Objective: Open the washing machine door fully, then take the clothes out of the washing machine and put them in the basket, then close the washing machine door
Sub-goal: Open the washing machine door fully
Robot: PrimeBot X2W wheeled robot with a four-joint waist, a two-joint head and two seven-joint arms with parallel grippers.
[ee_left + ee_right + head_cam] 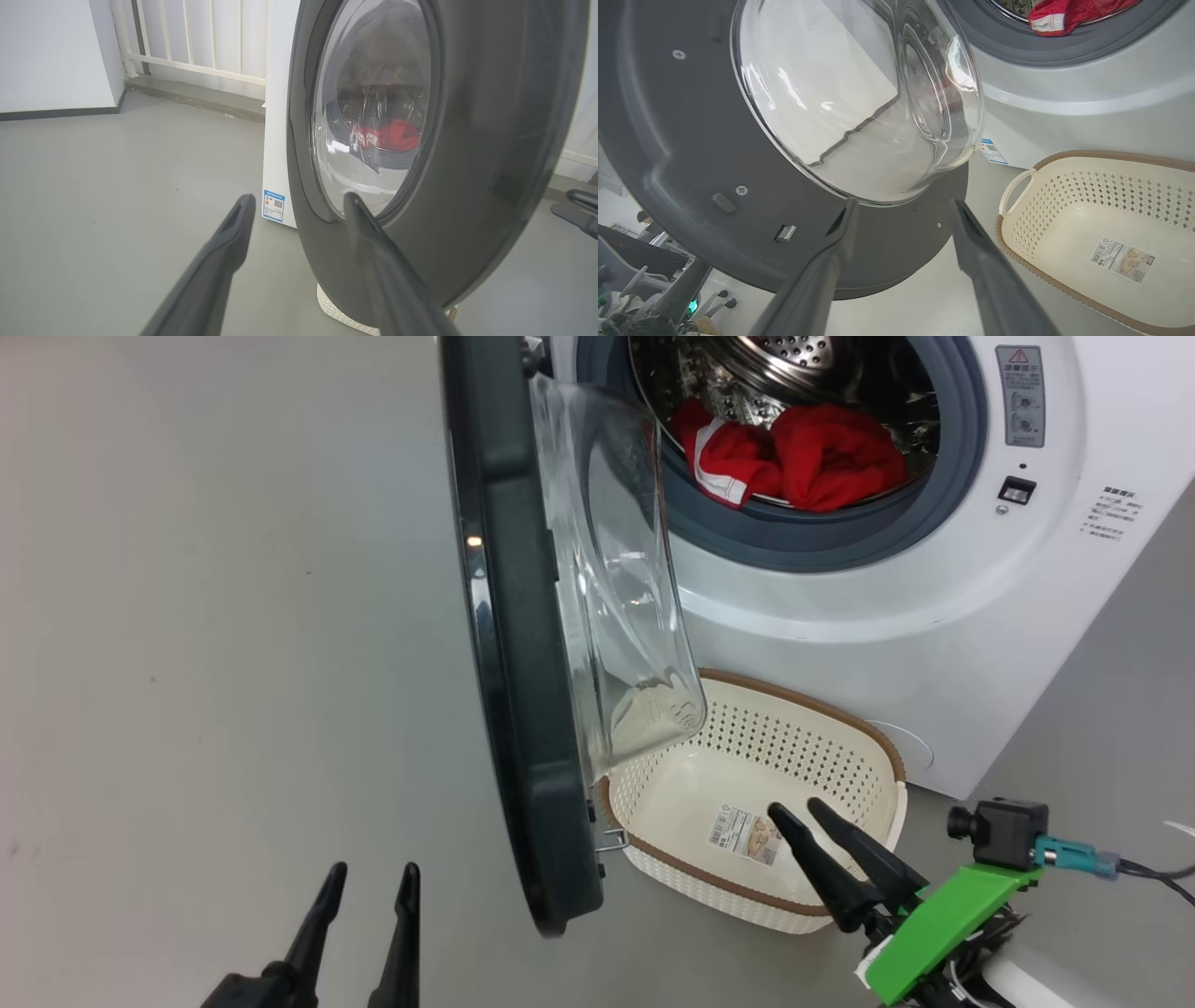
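The door (523,709) stands swung out from the washer (934,644), edge-on in the head view. It has a wide glossy dark rim, and its clear glass bowl (616,597) bulges toward the opening. The clothes (803,453) are bright red with a white striped band. They are heaped low at the front of the steel drum (775,364), against the grey rubber ring (840,537).

The basket (812,705) sits on the floor (187,616) just before the washer, below the opening and beside the door's lower edge. It is cream, perforated and brown-rimmed, with a paper label (745,833) on its bottom.

The left gripper (372,870) hangs on the door's outer side, apart from it, fingers spread and holding nothing. The right gripper (794,807) hovers over the basket's near rim, also spread and holding nothing.
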